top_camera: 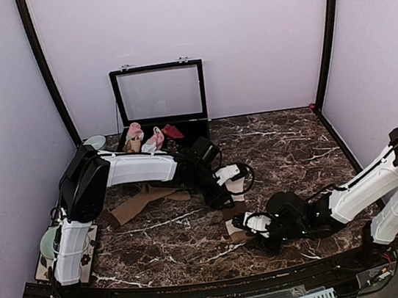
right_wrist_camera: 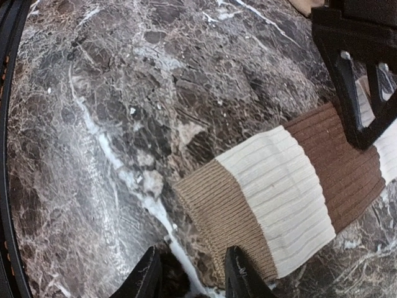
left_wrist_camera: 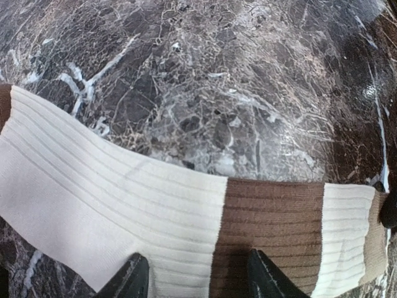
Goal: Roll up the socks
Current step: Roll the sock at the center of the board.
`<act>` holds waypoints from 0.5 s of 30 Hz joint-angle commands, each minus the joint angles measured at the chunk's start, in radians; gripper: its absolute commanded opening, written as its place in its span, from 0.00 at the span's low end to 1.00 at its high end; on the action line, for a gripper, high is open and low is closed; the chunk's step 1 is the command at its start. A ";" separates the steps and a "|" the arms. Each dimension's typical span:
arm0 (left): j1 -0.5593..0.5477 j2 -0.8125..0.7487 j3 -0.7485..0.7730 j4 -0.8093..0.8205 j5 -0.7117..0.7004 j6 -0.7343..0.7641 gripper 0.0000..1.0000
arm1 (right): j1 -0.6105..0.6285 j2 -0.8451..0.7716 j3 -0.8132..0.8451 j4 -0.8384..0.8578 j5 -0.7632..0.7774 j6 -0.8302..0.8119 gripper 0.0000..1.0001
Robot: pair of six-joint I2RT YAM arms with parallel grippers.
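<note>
Black fingertips (left_wrist_camera: 133,279) at 6 o'clock of the left wrist view stand well apart, so the left claw (left_wrist_camera: 198,276) is open. One tip is over the cream cloth and the other over a brown band, but I cannot tell whether they press on it.

From above, the dark marble table (top_camera: 295,150) fills the floor. The left arm (top_camera: 139,168) reaches in from 8 o'clock and the right arm (top_camera: 368,188) from 4 o'clock. They meet just past the middle, toward 5 o'clock.

A black case (top_camera: 159,95) sits at 12 o'clock with its lid upright. Pink-and-white bundles (top_camera: 138,135) and a dark red one (top_camera: 173,130) lie inside it.

The tan socks (top_camera: 143,201) lie spread flat at 9 o'clock of the middle, under the left arm.

The cream sock (left_wrist_camera: 124,205) with brown patches lies flat on the marble between the two claws. In the left wrist view it runs from 9 to 3 o'clock.

In the right wrist view its tan cuff (right_wrist_camera: 217,217) points to 6 o'clock. The right claw (right_wrist_camera: 192,273) is there with its tips parted, showing bare marble between them. The cuff's corner is just beside the 5 o'clock tip, not pinched as far as I can see.
</note>
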 commanded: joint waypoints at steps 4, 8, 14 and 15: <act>-0.007 -0.036 -0.054 -0.007 -0.130 0.041 0.57 | 0.007 0.134 0.062 0.078 -0.044 0.008 0.32; -0.007 -0.110 -0.107 -0.014 -0.137 0.071 0.58 | 0.007 0.186 0.119 0.096 -0.081 0.011 0.28; 0.052 -0.296 -0.221 -0.046 -0.039 0.071 0.61 | 0.007 0.202 0.120 0.116 -0.086 0.045 0.22; 0.067 -0.328 -0.244 -0.055 -0.017 0.075 0.61 | 0.007 0.202 0.115 0.117 -0.086 0.053 0.20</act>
